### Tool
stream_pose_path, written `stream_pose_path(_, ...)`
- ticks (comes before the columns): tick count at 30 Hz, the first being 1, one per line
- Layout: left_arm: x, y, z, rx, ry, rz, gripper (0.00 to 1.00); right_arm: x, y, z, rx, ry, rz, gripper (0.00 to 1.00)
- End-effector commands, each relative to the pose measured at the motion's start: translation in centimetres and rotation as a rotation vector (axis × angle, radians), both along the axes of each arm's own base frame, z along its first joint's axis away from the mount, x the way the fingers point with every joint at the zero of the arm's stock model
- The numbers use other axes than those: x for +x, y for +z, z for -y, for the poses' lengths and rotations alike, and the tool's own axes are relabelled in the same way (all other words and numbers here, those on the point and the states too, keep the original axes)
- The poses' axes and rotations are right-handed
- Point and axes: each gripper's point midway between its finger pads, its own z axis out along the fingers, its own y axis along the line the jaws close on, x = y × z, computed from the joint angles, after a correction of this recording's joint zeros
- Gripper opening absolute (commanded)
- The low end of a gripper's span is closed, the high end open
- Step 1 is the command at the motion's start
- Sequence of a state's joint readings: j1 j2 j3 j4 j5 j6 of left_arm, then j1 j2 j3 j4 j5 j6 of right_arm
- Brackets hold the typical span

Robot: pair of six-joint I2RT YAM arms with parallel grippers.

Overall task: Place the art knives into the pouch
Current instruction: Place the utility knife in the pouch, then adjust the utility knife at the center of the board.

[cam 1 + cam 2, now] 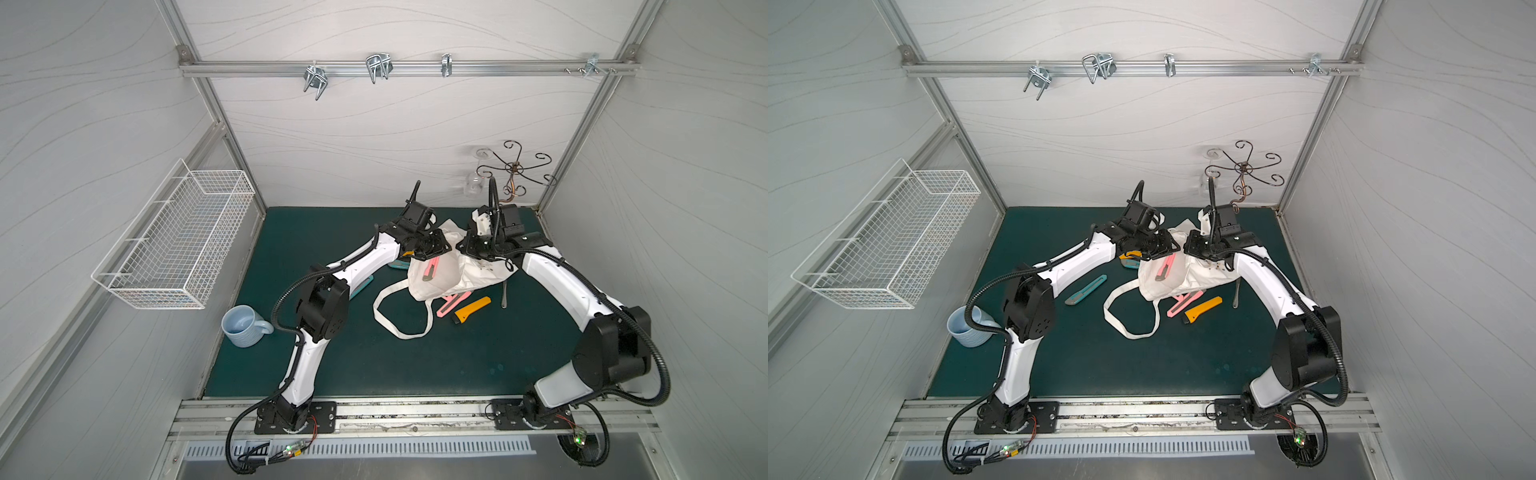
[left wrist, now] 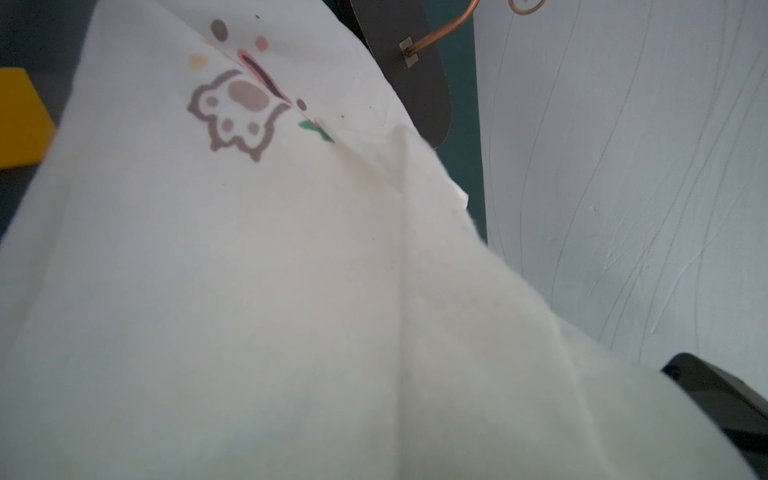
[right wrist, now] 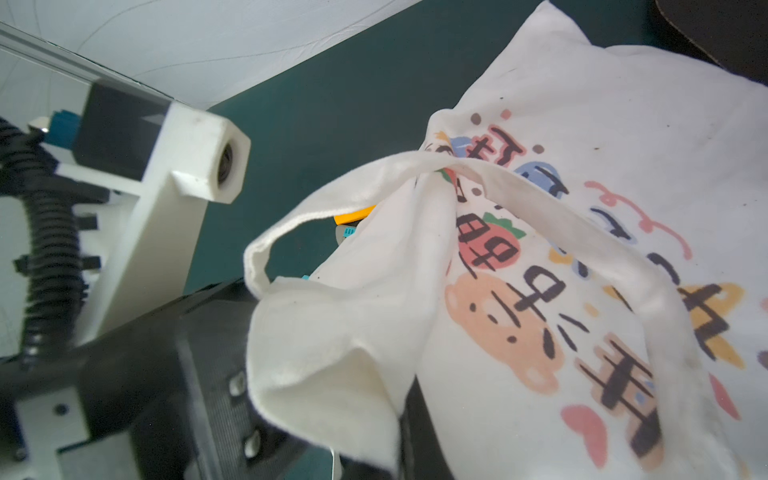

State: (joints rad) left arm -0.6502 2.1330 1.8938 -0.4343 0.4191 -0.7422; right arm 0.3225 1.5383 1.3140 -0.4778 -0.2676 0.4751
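One pink plastic art knife lies in the mouth of the white cloth tote pouch, seemingly nearly placed; the right gripper pinches the rim, and the left gripper is partly open.

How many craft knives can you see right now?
6. One pink knife lies on the bag; another pink knife and a yellow knife beside it; a teal knife on the mat; a yellow knife and another teal knife by the left arm. Others may be hidden.

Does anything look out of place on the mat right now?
The pouch is crumpled and covers one end of a pink knife; a second pink knife lies on its cloth, inside or not I cannot tell.
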Motion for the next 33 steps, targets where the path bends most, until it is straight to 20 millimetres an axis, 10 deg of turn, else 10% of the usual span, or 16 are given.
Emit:
stream_pose_path(1,-0.5,6.0,-1.3,-0.089,-0.036,0.112,0.39,0.3,3.0,0.4,0.042,-0.004,0.043,0.00)
stream_pose_path(9,-3.9,5.6,-10.9,0.021,0.085,0.009,0.39,2.1,1.0,2.1,-0.009,-0.061,0.008,0.00)
stream_pose_path(18,-5.2,-3.2,-25.5,0.387,0.448,-0.306,0.38,1.4,-0.6,2.2,-0.015,-0.064,-0.017,0.00)
stream_pose_path(33,-2.7,-6.9,-27.3,0.132,1.343,-0.660,0.74,0.5,-1.7,2.2,-0.055,-0.052,-0.021,0.00)
